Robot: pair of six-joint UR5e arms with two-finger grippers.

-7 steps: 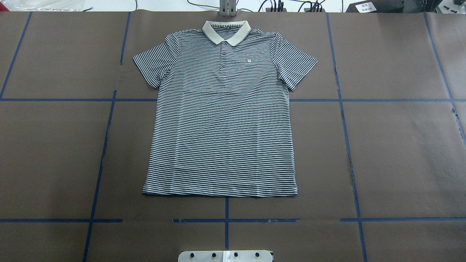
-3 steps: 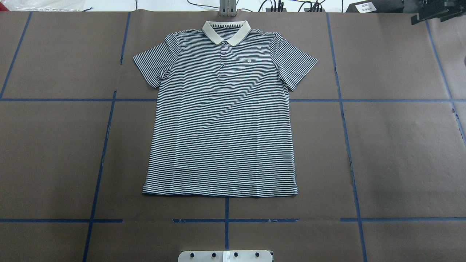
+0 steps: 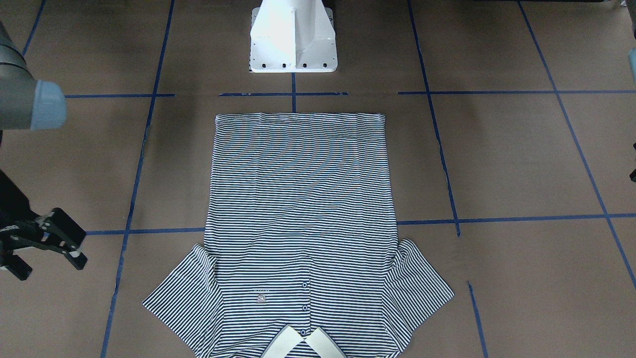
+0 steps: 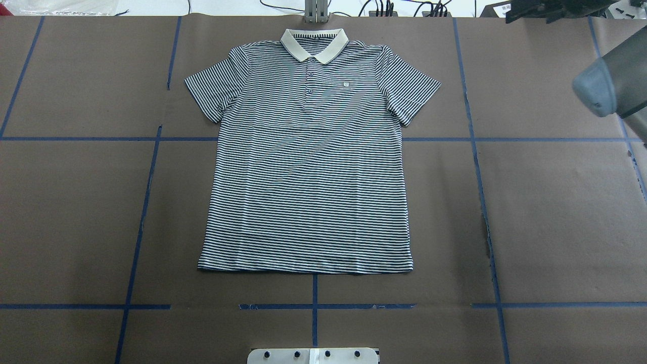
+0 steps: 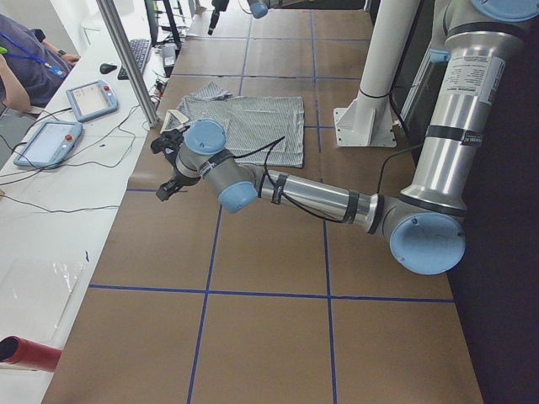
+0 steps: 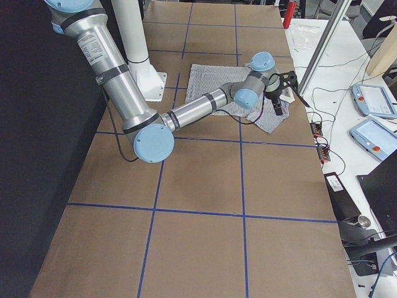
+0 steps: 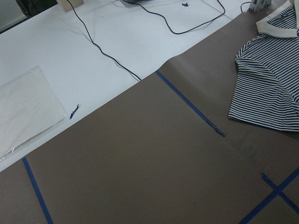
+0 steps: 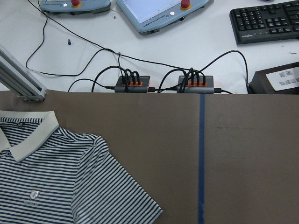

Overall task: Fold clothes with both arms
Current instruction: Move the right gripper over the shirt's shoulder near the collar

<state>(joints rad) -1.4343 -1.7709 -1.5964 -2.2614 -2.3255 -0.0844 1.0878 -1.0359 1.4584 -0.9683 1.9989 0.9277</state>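
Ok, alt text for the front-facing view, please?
A navy-and-white striped polo shirt lies flat and unfolded on the brown table, collar nearest the camera. The right gripper hovers open at the view's left edge, apart from the shirt.

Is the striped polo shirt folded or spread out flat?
Spread flat, front up. In the overhead view the polo shirt shows both sleeves out, collar on top, hem straight; no fold.

polo shirt [image 4: 308, 167]: thin navy/white horiz stripes; collar [image 4: 314, 44] plain cream; chest logo [image 4: 345, 85] pale. table [image 4: 556, 212]: brown paper w/ blue tape grid. right arm [image 4: 627, 76], upper right of frame: silver-grey, lt blue cap. right gripper [image 3: 49, 266]: black. pedestal [image 3: 293, 35]: white.
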